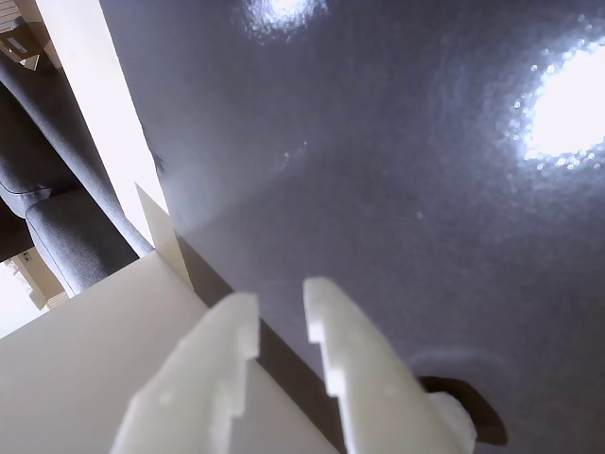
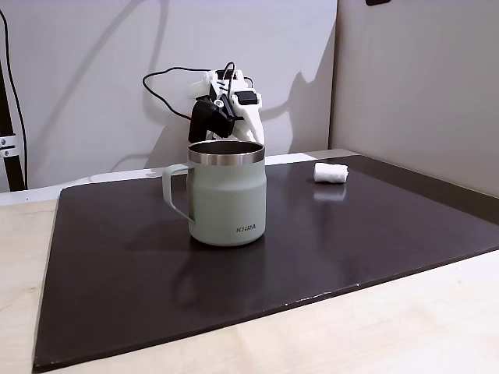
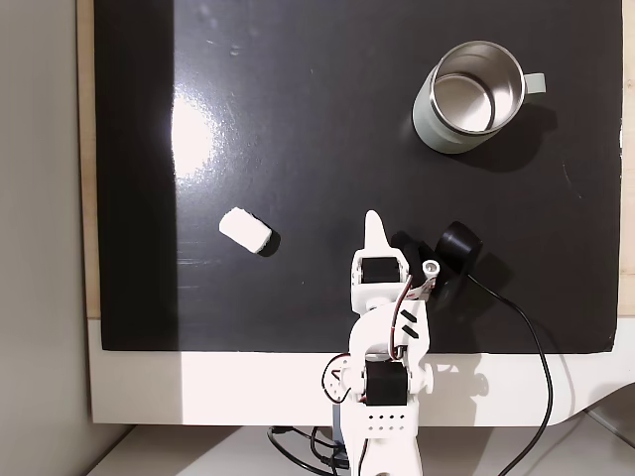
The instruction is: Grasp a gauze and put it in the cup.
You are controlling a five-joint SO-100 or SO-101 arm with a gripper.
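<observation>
The gauze [image 3: 245, 229] is a small white roll lying on the black mat; it sits to the left of my gripper in a fixed view from above, and at the far right in a fixed view from the table side [image 2: 330, 172]. The sage-green cup [image 3: 427, 124] stands upright with nothing inside, beyond my gripper and to its right; its handle and dark lettering show from the table side [image 2: 228, 199]. My white gripper [image 3: 373, 222] hovers over the mat's near part, apart from both, its jaws nearly together and holding nothing. It shows in the wrist view [image 1: 281, 301] and behind the cup [image 2: 256, 132].
The black mat [image 3: 298, 99] covers most of the table and glares under a lamp at left. The arm's base stands on a white board [image 3: 198, 387]. A black cable [image 3: 536, 347] loops at the right. A wall panel [image 2: 413, 78] rises behind the gauze.
</observation>
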